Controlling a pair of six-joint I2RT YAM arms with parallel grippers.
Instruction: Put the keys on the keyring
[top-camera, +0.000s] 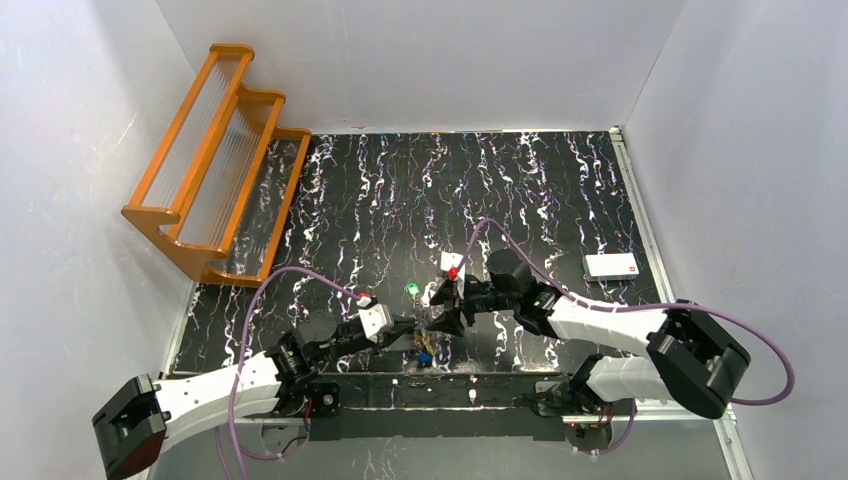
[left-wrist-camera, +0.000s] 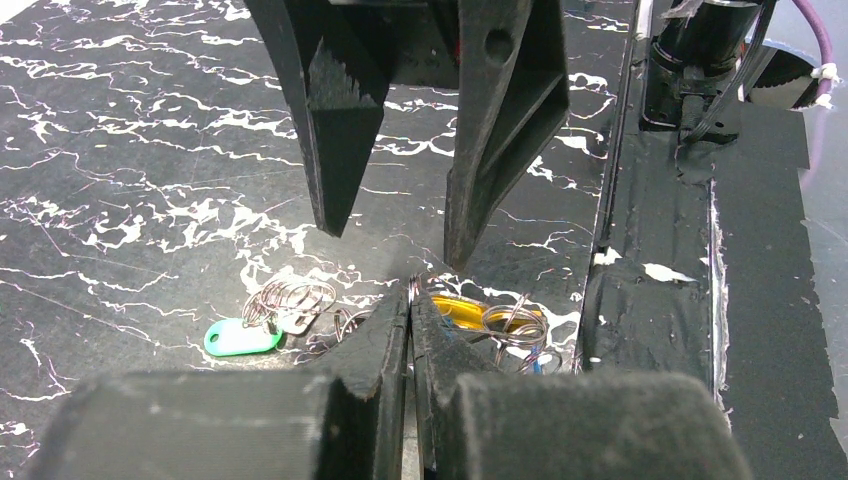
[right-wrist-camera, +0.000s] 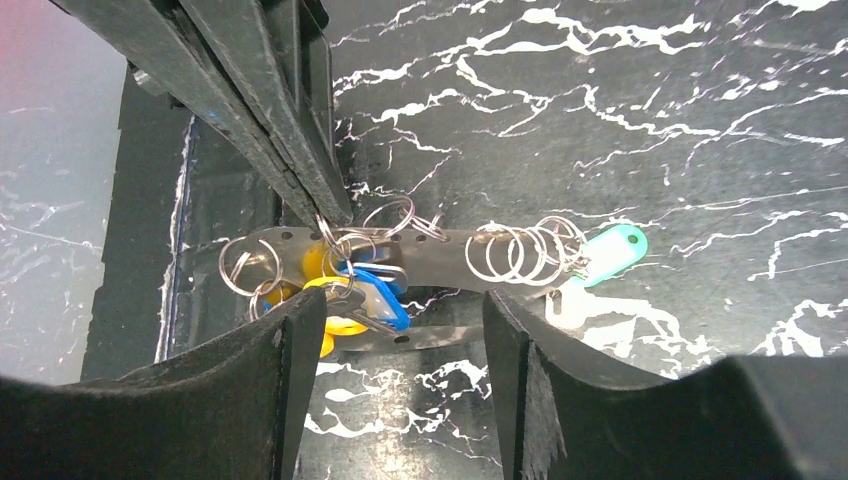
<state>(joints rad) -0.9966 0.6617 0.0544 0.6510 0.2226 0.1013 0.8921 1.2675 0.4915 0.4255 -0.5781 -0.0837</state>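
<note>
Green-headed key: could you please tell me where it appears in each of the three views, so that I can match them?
Top external: mid-picture, the green-headed key lies just beyond the left hand.
Left wrist: lower left, attached to the wire rings.
Right wrist: right of centre, beside the wire rings.
Shared landmark: the shut left hand, visible in all three.

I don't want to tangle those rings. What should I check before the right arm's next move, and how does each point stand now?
1. Left gripper shut on a thin ring of the keyring: ok.
2. Right gripper open, holding nothing: ok.
3. Keyring lying flat on the table ahead of the right fingers: ok.
4. Green key threaded on the keyring: cannot tell; its coil of rings overlaps the loop's end.
5. Blue key and yellow key threaded on: cannot tell; they bunch at the held end.
</note>
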